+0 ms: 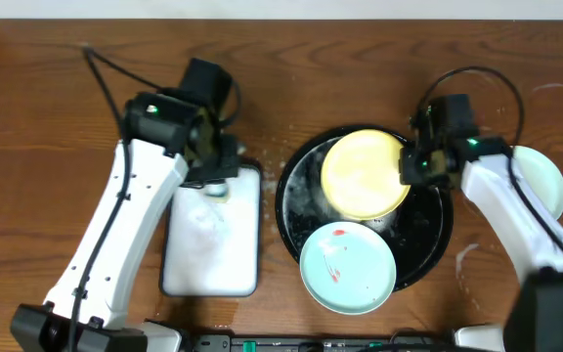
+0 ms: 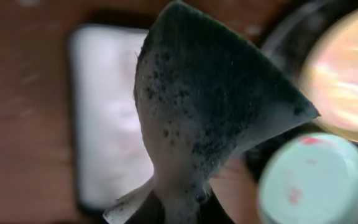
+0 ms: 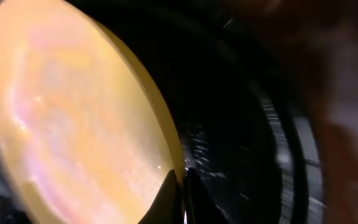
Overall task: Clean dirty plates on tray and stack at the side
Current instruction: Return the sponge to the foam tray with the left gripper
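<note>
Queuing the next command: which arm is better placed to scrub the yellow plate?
Left. The left fingers pinch the foamy sponge near the black tray; the right fingers are clamped on the yellow plate at its rim, holding it tilted over the tray.

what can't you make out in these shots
- left wrist: the foamy dark green sponge fills the middle of the frame, hiding what grips it; the white rectangular tray behind is blurred.
- overhead: the white right arm hides part of the far-right pale mint green plate.
- right wrist: the round yellow plate is cut off by the top and bottom edges and hides part of the large black tray.
</note>
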Controlling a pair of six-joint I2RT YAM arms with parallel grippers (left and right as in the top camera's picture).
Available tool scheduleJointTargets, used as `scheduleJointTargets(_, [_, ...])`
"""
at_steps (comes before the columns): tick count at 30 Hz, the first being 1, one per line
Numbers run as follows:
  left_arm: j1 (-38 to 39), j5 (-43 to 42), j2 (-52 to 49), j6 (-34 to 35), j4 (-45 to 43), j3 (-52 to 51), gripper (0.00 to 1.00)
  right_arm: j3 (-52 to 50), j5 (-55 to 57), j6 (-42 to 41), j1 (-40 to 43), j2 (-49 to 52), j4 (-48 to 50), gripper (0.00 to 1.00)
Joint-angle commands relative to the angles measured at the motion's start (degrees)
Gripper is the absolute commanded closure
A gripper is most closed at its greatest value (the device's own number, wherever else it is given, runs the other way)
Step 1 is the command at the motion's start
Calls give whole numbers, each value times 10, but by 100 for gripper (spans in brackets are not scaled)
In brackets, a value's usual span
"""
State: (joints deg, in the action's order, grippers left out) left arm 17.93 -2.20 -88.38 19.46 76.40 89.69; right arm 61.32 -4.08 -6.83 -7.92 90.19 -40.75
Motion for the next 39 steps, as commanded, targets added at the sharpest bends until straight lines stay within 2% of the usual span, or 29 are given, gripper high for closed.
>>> scheduleJointTargets(1, [-27,58,1,-3,9,-19,92,2,78,7,-24,-51,-14,99])
scheduleJointTargets(4, [-38,59,1,-3,-1,-51,91,2,144,7,-47,-73,-29,99])
scheduleJointTargets(6, [-43,59,1,-3,-21,-86,88,2,212,7,-76,-87,-38,99])
scheduleJointTargets(12, [-47,59,0,-3,-76,-175,88,2,399,37,-180,-126,-33,99])
scheduleJointTargets(17, [-47,59,0,-3,-93,-190,84,2,475,96,-245,-148,-14,99])
scheduleJointTargets(23, [-47,59,0,-3,-104,-190,65,2,577,109,-316,-153,-14,99])
scheduleJointTargets(28, [-47,59,0,-3,-103,-190,43,2,622,123,-365,-153,-12,99])
scheduleJointTargets(29, [-47,59,0,-3,-103,-190,30,2,633,123,-375,-153,-12,99])
scheduleJointTargets(31, [-47,59,0,-3,-103,-190,27,2,639,123,-381,-153,-10,99])
scheduleJointTargets(32, [-47,59,0,-3,-103,-190,21,2,639,123,-381,-153,-10,99])
scheduleJointTargets(39, [-47,59,0,-3,-103,-190,19,2,640,122,-383,-153,-10,99])
